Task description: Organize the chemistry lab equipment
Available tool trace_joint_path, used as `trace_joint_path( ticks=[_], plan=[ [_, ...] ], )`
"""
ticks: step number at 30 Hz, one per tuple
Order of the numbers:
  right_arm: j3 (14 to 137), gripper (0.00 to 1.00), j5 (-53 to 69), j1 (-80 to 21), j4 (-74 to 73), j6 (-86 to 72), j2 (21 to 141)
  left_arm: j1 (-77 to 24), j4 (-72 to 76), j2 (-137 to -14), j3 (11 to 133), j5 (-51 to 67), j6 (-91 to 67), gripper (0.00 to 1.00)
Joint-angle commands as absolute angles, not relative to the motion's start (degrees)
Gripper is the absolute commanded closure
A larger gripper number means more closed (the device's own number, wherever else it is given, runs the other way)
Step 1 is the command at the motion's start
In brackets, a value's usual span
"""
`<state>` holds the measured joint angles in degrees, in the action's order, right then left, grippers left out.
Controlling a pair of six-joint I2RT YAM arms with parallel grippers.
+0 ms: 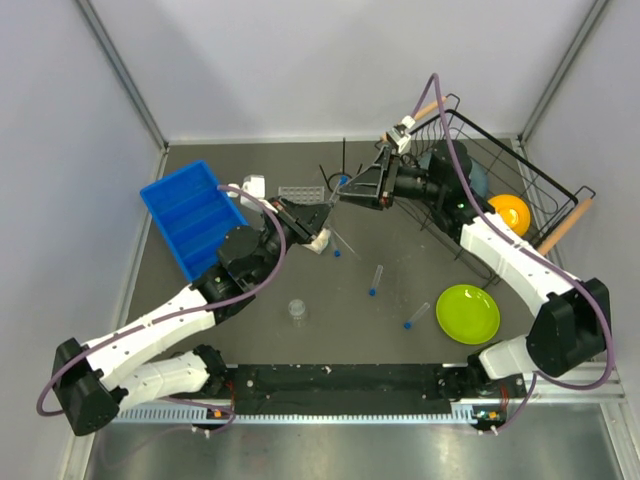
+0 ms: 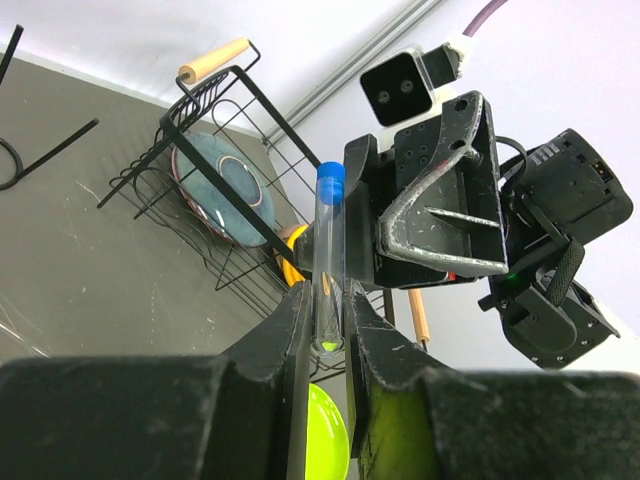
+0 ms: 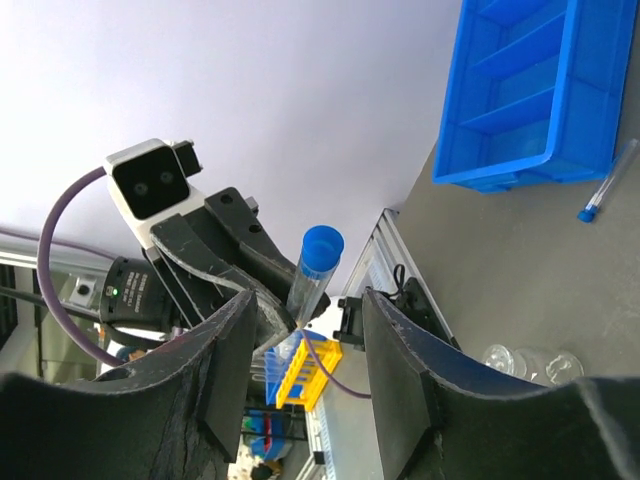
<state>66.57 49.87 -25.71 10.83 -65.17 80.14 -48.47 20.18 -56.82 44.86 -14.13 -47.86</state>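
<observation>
Fingers of my left pincer (image 2: 325,300) clamp the lower end of 1 clear blue-capped plastic tube (image 2: 330,240), held off the dark tabletop (image 1: 250,330). My right pincer (image 3: 307,300) gapes beside its cap, untouching. Black wire basket (image 1: 545,195) rim sits close behind; 3 loose tubes (image 1: 376,279) (image 1: 417,316) lie on open tabletop nearer me.

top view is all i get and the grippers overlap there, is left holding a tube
Observer: Yes. The left wrist view shows the left gripper shut on a tube near its bottom end.
Operator: which way is the cap
Observer: The blue cap points away from left, toward the right gripper.
Operator: has right got it
Observer: No. In the right wrist view its fingers are wide apart, clear of the tube.
</observation>
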Motion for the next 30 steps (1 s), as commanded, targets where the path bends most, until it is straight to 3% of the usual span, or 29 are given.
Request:
trace_joint_path(
  ticks=[1, 8, 13, 17, 27, 30],
  plan=[
    [70.0, 0.55, 48.3, -26.7, 12.9, -65.7, 80.5, -49.4, 24.1, -57.0, 44.9, -17.0, -48.4, 0.92],
    [70.0, 0.68, 47.8, -27.0, 12.8, -66.2, 81.4, -50.2, 24.4, -57.9, 45.0, -17.2, -48.6, 0.92],
    [70.0, 0.68, 47.9, -27.1, 13.6, -66.8, 82.0, -50.4, 24.5, -58.2, 44.7, -17.1, -48.7, 0.92],
    [69.6, 0.75, 48.3, -27.4, 14.6, -67.5, 81.8, -50.8, 24.3, -58.1, 44.8, -18.1, -48.5, 0.91],
    [68.0, 0.74, 48.6, -28.0, 15.6, -68.7, 81.2, -51.3, 23.2, -58.7, 45.6, -20.0, -48.0, 0.91],
    [68.1, 0.83, 48.8, -28.0, 16.3, -69.2, 81.3, -51.4, 22.8, -58.9, 45.8, -20.0, -47.8, 0.9]
  ],
)
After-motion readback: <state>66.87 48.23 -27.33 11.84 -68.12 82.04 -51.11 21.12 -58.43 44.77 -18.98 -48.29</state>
